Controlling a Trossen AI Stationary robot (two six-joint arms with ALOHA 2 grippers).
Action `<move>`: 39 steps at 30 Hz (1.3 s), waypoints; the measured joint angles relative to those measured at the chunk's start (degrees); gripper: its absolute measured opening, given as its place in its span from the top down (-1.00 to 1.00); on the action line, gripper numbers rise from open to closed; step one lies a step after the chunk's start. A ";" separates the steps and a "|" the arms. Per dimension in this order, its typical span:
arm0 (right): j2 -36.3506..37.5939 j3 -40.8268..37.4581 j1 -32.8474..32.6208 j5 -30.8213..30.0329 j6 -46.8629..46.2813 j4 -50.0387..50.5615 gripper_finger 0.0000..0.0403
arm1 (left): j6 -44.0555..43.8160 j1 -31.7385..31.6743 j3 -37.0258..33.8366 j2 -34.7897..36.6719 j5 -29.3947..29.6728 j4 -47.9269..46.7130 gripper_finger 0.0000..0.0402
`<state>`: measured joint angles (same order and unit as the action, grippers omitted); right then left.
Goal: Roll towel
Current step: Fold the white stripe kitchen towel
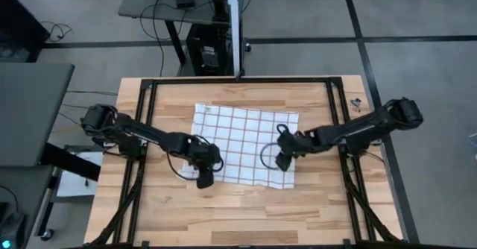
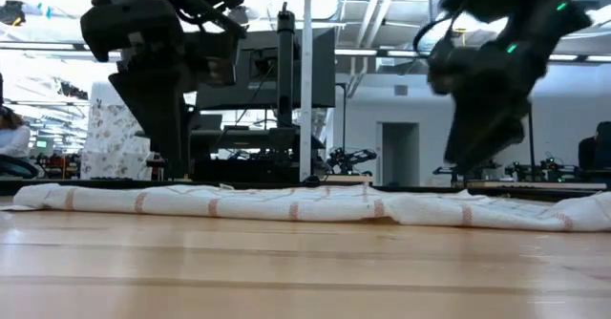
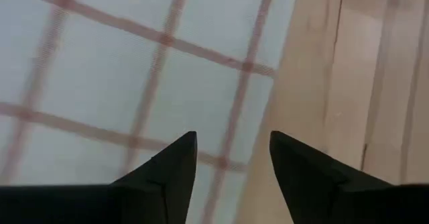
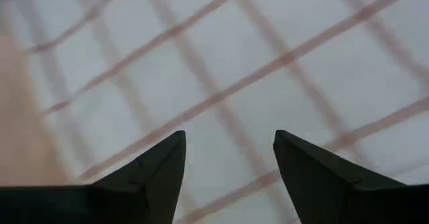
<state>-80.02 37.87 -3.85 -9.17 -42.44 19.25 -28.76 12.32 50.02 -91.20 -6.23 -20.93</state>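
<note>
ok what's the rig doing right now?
Towel-rolling job, with no roll started. The towel lies spread flat on the table. The left gripper hangs over the towel's near left corner and the right gripper over its near right edge. Both wrist views show the fingers apart with the cloth beneath them, nothing pinched. Neither arm has hold of it yet.

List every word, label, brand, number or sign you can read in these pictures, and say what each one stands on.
None can be read.
The towel bears only a grid of reddish-brown lines, no writing.
The wooden table shows no label.
The left hand and right hand, both open over the towel, carry no legible marking.
The room's monitors in the low view show nothing legible.
</note>
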 joint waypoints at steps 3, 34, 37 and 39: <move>-3.28 0.00 6.26 0.03 4.91 0.92 -0.06 | -4.17 2.26 0.00 -3.04 0.65 3.20 0.15; -1.97 8.74 -15.01 11.68 10.04 4.68 -0.02 | 0.36 -2.34 3.20 5.73 10.24 -19.70 0.16; -0.90 10.61 -12.15 7.20 14.05 10.01 -0.02 | -9.18 -1.63 3.05 7.98 9.96 -11.44 0.16; -0.84 10.58 -9.22 3.95 16.12 12.44 -0.02 | -13.14 -0.65 2.50 7.95 10.02 -6.78 0.16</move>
<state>-80.86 48.45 -13.07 -5.22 -26.32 31.69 -41.90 11.67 52.52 -83.24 3.79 -27.71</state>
